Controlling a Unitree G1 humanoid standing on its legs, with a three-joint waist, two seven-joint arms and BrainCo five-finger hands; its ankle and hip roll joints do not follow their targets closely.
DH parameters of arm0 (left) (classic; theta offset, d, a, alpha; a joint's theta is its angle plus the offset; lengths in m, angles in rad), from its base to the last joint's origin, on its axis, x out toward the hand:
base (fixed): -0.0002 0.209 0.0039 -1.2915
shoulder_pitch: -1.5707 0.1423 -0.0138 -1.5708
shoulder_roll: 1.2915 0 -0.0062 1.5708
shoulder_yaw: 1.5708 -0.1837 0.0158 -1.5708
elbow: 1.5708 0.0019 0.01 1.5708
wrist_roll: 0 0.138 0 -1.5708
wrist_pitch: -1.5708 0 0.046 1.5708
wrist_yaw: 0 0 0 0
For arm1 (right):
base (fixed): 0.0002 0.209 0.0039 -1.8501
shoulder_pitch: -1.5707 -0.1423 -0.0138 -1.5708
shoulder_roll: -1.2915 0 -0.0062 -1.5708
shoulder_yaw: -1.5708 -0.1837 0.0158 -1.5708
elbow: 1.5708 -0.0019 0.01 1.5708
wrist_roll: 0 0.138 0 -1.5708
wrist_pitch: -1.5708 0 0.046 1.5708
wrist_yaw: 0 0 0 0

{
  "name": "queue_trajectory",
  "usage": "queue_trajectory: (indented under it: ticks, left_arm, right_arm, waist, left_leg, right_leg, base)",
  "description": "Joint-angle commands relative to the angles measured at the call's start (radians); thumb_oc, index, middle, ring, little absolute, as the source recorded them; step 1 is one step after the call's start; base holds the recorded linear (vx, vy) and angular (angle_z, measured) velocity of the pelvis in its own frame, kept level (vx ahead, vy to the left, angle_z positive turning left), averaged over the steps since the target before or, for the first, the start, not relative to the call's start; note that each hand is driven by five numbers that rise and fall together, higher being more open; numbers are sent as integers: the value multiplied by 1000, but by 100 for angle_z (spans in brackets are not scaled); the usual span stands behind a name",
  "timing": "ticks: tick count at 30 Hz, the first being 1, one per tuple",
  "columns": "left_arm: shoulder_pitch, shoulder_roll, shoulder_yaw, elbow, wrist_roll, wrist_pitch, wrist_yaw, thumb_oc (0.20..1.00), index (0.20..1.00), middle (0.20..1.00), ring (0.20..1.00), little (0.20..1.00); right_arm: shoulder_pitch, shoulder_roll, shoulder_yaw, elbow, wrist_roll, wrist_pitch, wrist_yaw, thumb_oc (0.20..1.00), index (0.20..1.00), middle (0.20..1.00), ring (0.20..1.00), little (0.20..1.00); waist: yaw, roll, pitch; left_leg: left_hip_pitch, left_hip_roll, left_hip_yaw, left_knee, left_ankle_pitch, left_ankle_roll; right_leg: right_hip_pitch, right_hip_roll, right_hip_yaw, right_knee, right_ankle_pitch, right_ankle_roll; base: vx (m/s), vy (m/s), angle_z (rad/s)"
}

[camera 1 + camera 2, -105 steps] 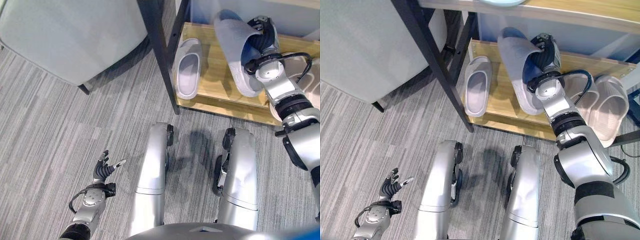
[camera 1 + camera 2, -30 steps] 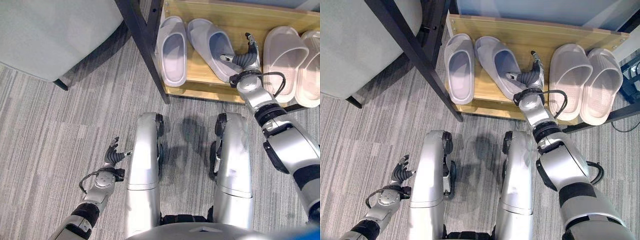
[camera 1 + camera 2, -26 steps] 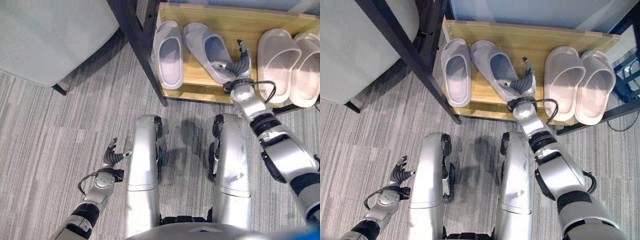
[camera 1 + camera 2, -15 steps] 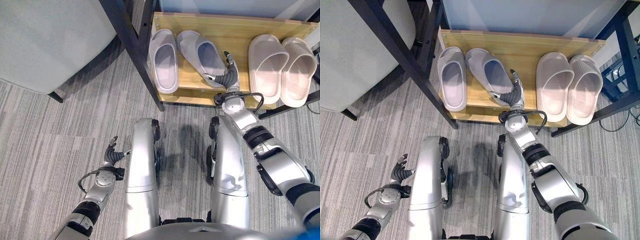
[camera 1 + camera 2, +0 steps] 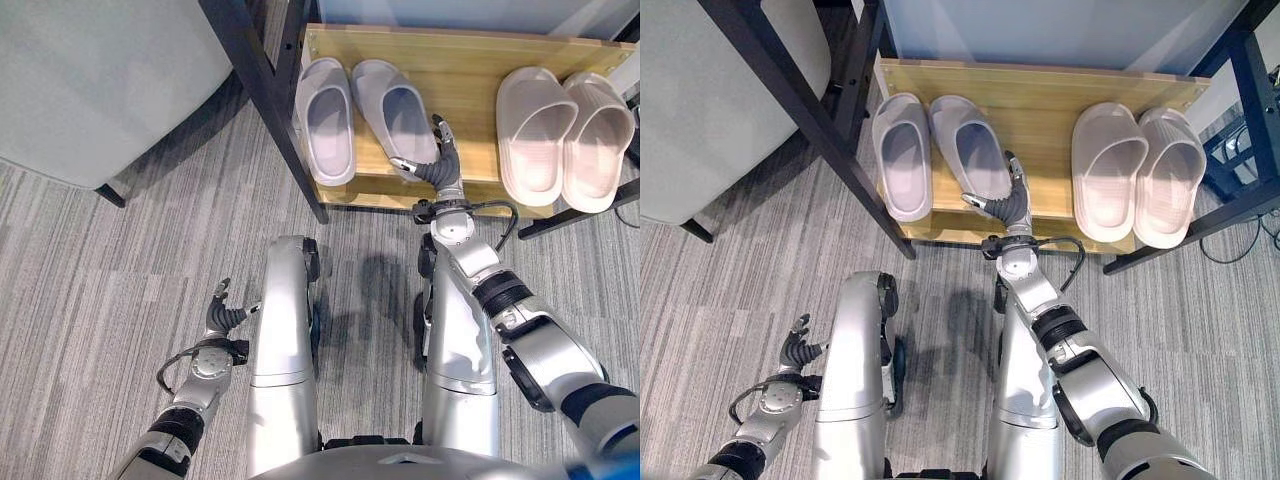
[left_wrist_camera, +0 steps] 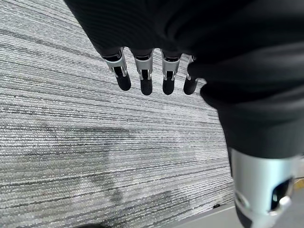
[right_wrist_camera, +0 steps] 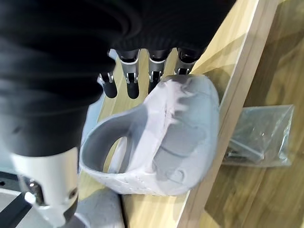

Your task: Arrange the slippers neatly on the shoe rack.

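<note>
Two grey slippers lie side by side on the shoe rack's wooden shelf (image 5: 470, 70). The left one (image 5: 325, 120) points straight in; the right one (image 5: 395, 110) lies slightly slanted, its heel towards the shelf's front edge. My right hand (image 5: 440, 172) is open at that heel, its straight fingers (image 7: 132, 78) reaching along the right side of the slanted slipper (image 7: 161, 142). My left hand (image 5: 222, 320) hangs open low over the carpet at the lower left, fingers (image 6: 145, 80) straight and holding nothing.
A beige pair of slippers (image 5: 535, 125) (image 5: 595, 125) sits at the shelf's right end. The rack's black post (image 5: 255, 90) slants down at the left, with a grey seat (image 5: 100, 70) beyond it. A small clear bag (image 7: 259, 135) lies below the shelf edge. Grey striped carpet (image 5: 110, 260) covers the floor.
The right hand has set down and let go of the slipper it held in the air; the slipper now lies beside its mate. The hand has slid left along its heel. The camera shifted.
</note>
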Motion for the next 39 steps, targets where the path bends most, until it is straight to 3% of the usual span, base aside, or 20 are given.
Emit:
queue_trajectory:
  ticks: [1, 7, 20, 24, 27, 30, 31, 32, 33, 36, 38, 39]
  left_arm:
    - [28, -19, 8, -4, 34, -14, 39, 1000, 1000, 1000, 1000, 1000]
    - [19, -31, 14, 10, 43, -4, 45, 1000, 1000, 1000, 1000, 1000]
    - [12, -39, 20, 17, 64, 4, 64, 1000, 1000, 1000, 1000, 1000]
    - [52, -69, 39, 3, 116, -24, 83, 1000, 1000, 1000, 1000, 1000]
    - [62, -81, 34, 3, 138, -35, 79, 1000, 1000, 1000, 1000, 1000]
    - [64, -86, 39, 22, 167, -49, 74, 1000, 1000, 1000, 1000, 1000]
    - [65, -88, 48, 28, 170, -53, 70, 1000, 1000, 1000, 1000, 1000]
    - [58, -87, 61, 46, 174, -60, 62, 1000, 1000, 1000, 1000, 1000]
    - [57, -88, 69, 51, 176, -63, 58, 1000, 1000, 1000, 1000, 1000]
    - [61, -93, 79, 76, 186, -64, 53, 1000, 1000, 1000, 1000, 1000]
    - [56, -110, 87, 133, 180, -63, 39, 1000, 1000, 1000, 1000, 1000]
    - [54, -128, 93, 190, 181, -56, 17, 1000, 1000, 1000, 1000, 1000]
  right_arm:
    - [1, 19, 23, -160, 42, -74, 17, 1000, 1000, 1000, 1000, 1000]
    - [56, 37, 45, -288, 41, -84, 40, 1000, 1000, 1000, 1000, 1000]
    - [90, 79, 69, -351, 16, -81, 27, 1000, 1000, 1000, 1000, 1000]
    - [263, -26, -48, -578, -312, -97, -98, 1000, 1000, 1000, 1000, 1000]
    - [336, -69, -100, -649, -390, -110, -132, 1000, 1000, 1000, 1000, 1000]
    - [398, -136, -149, -719, -472, -116, -152, 1000, 1000, 1000, 1000, 1000]
    - [429, -155, -166, -730, -481, -117, -146, 1000, 1000, 1000, 1000, 1000]
    - [485, -186, -180, -725, -502, -118, -141, 1000, 1000, 1000, 1000, 1000]
    - [507, -199, -187, -719, -519, -115, -136, 1000, 1000, 1000, 1000, 1000]
    - [583, -204, -207, -623, -519, -99, -136, 1000, 1000, 1000, 1000, 1000]
    - [644, -202, -214, -501, -503, -86, -134, 1000, 1000, 1000, 1000, 1000]
    - [683, -188, -217, -379, -480, -78, -127, 1000, 1000, 1000, 1000, 1000]
  waist:
    - [49, -3, -28]
    - [43, -9, -26]
    - [37, 2, -18]
    - [17, 0, -44]
    - [7, -2, -56]
    - [-2, -5, -88]
    - [-6, -5, -113]
    - [-13, -7, -157]
    - [-15, -11, -168]
    - [-20, -18, -194]
    - [-27, -27, -204]
    - [-35, -33, -209]
  left_leg:
    - [-67, -41, -31, 62, 21, 54]
    - [-67, -44, -34, 69, 21, 49]
    - [-67, -49, -31, 82, 25, 50]
    - [-67, -50, -33, 51, 38, 50]
    - [-67, -47, -30, 20, 49, 50]
    - [-67, -42, -28, -85, 88, 46]
    - [-67, -37, -28, -166, 112, 44]
    - [-65, -27, -33, -291, 173, 43]
    - [-48, -20, -33, -336, 184, 43]
    - [63, 9, -28, -515, 252, 45]
    - [186, 28, -25, -665, 297, 42]
    - [300, 42, -19, -802, 323, 43]
  right_leg:
    - [64, -11, 97, 102, 113, -67]
    - [68, -10, 101, 109, 114, -66]
    - [73, -1, 112, 123, 118, -67]
    - [70, -10, 97, 98, 114, -65]
    - [72, -18, 87, 66, 118, -65]
    - [75, -38, 61, -40, 132, -67]
    - [83, -51, 43, -116, 144, -66]
    - [92, -74, 0, -251, 159, -71]
    - [109, -79, -11, -297, 163, -70]
    - [203, -96, -70, -486, 196, -71]
    - [314, -112, -108, -636, 216, -66]
    - [418, -118, -130, -771, 241, -57]
  base:
    - [0, 0, 0]
    - [0, 0, 0]
    - [0, 0, 0]
    - [0, 0, 0]
    - [-17, -4, -1]
    - [-81, 0, -7]
    - [-193, 32, -6]
    - [-187, 34, 12]
    - [-176, 31, 13]
    - [-115, 43, -2]
    - [-85, 34, -12]
    - [-65, 7, 1]
